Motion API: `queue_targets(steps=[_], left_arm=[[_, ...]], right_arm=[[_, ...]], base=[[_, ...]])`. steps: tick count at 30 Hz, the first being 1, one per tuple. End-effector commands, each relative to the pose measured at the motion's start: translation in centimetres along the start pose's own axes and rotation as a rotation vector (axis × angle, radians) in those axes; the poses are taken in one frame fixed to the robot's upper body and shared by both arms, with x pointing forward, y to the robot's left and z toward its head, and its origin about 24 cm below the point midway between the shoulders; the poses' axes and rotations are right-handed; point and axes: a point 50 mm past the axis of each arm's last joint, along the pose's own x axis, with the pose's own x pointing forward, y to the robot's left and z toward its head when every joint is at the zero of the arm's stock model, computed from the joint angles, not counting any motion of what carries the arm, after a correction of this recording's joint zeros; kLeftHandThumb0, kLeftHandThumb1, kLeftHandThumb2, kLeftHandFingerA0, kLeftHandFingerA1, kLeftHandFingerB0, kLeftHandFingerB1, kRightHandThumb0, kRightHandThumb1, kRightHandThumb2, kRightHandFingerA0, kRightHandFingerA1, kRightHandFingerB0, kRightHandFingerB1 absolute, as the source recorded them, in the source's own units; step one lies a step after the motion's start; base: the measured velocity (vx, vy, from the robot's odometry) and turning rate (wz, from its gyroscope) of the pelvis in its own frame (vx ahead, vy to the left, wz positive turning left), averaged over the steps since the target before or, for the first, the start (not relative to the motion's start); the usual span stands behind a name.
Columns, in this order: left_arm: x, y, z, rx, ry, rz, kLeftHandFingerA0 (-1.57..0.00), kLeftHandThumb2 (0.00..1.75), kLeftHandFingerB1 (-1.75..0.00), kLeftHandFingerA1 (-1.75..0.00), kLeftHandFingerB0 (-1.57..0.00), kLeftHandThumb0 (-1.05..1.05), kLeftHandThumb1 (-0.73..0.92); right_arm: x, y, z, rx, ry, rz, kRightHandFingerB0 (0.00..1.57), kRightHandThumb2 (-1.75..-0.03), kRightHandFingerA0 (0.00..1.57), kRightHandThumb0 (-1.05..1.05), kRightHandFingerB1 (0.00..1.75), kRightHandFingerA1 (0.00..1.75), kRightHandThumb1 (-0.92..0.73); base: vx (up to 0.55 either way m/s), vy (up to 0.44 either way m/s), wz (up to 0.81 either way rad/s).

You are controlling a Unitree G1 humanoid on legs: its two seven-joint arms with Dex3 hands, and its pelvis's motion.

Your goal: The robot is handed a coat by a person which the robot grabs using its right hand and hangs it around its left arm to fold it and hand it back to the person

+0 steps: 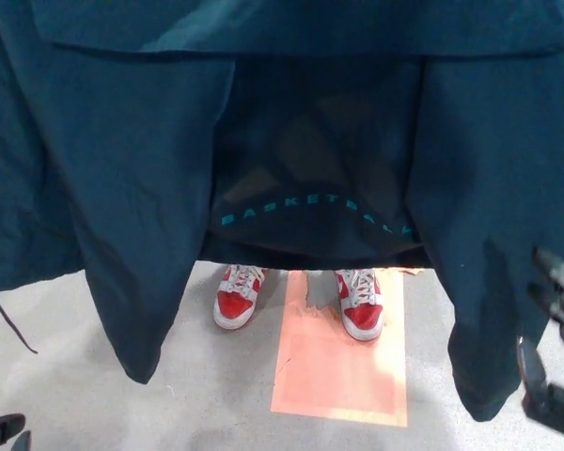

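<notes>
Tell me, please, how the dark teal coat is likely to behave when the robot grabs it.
The coat will probably be floppy: its sleeves hang limp and the cloth creases. It looks thin, so it is likely light for its size. The smooth, faintly shiny fabric may slip in the open right hand.

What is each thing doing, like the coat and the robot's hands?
coat: hanging spread wide, sleeves dangling.
right hand: open, empty, beside a sleeve.
left hand: barely showing, cannot tell.
shoes: laced, standing on the floor.
</notes>
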Motion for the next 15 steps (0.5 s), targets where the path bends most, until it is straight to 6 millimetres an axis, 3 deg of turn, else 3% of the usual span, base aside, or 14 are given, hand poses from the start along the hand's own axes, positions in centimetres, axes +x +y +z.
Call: queue_targets(steps=[1,2,4,5,7,8,9,10,13,14,15], left_arm=[[-0.3,0.4,0.7,-0.009,-0.084,0.007,-0.04,1.07,-0.34,-0.43,-0.03,-0.72,0.73],[-0.3,0.4,0.6,0.017,-0.083,0.015,-0.05,1.09,-0.36,-0.43,-0.03,-0.73,0.74],[-0.2,0.5,0.7,0.021,-0.083,0.017,-0.04,1.09,-0.34,-0.37,-0.03,-0.71,0.74],[-0.3,0.4,0.6,0.001,-0.086,0.003,-0.07,1.08,-0.27,-0.31,-0.07,-0.81,0.78],[-0.3,0.4,0.5,-0.006,-0.087,-0.002,-0.07,1.08,-0.27,-0.31,-0.07,-0.81,0.78],[-0.4,0.5,0.5,0.003,-0.085,-0.002,-0.07,1.09,-0.26,-0.30,-0.07,-0.81,0.78],[-0.4,0.6,0.4,0.002,-0.081,0.003,-0.02,1.09,-0.32,-0.35,-0.02,-0.71,0.73],[-0.4,0.6,0.5,-0.002,-0.076,0.007,-0.02,1.09,-0.31,-0.34,-0.02,-0.71,0.73],[-0.3,0.6,0.9,-0.006,-0.097,-0.009,-0.05,1.09,-0.26,-0.26,-0.05,-0.78,0.79],[-0.3,0.8,1.1,0.001,-0.097,-0.006,-0.07,1.08,-0.27,-0.32,-0.06,-0.79,0.78],[-0.3,0.8,1.2,0.011,-0.093,-0.002,-0.11,0.71,-0.24,-0.28,-0.08,-0.75,0.92]], right_arm=[[-3.6,-4.9,20.6,-0.043,-1.024,-0.286,0.06,-0.94,0.08,-0.74,0.40,0.45,-0.63],[-2.8,-4.8,21.4,-0.069,-1.049,-0.272,0.00,-1.01,0.04,-0.75,0.35,0.45,-0.60],[-1.9,-4.6,22.2,-0.100,-1.060,-0.253,0.02,-1.03,0.03,-0.74,0.34,0.43,-0.61],[-0.7,-4.5,22.7,-0.133,-1.045,-0.200,0.08,-1.06,0.08,-0.89,0.16,0.19,-0.69],[-0.3,-4.6,22.9,-0.144,-1.035,-0.183,0.08,-1.06,0.08,-0.89,0.16,0.19,-0.69],[0.8,-4.6,23.2,-0.158,-1.032,-0.178,0.10,-0.67,0.12,-0.81,0.23,0.24,-0.83],[1.8,-4.7,23.5,-0.183,-1.024,-0.160,0.07,-0.87,0.08,-0.86,0.24,0.26,-0.69],[2.5,-4.8,23.7,-0.203,-1.013,-0.137,0.10,-1.09,0.09,-0.90,0.20,0.21,-0.71],[4.7,-4.9,24.7,-0.283,-0.950,-0.060,0.08,-1.10,0.08,-0.91,0.18,0.16,-0.73],[5.4,-4.9,25.1,-0.311,-0.971,-0.053,0.10,-1.06,0.03,-0.85,0.22,0.27,-0.70],[6.0,-4.8,25.4,-0.346,-0.962,-0.042,0.08,-1.07,0.08,-0.89,0.15,0.21,-0.73]], base=[[0.00,0.000,0.00],[0.00,0.000,0.00],[0.00,0.000,0.00],[0.00,0.000,0.00],[0.00,0.000,0.00],[0.00,0.000,0.00],[0.00,0.000,0.00],[0.00,0.000,0.00],[0.00,0.000,0.00],[0.00,0.000,0.00],[0.00,0.000,0.00]])
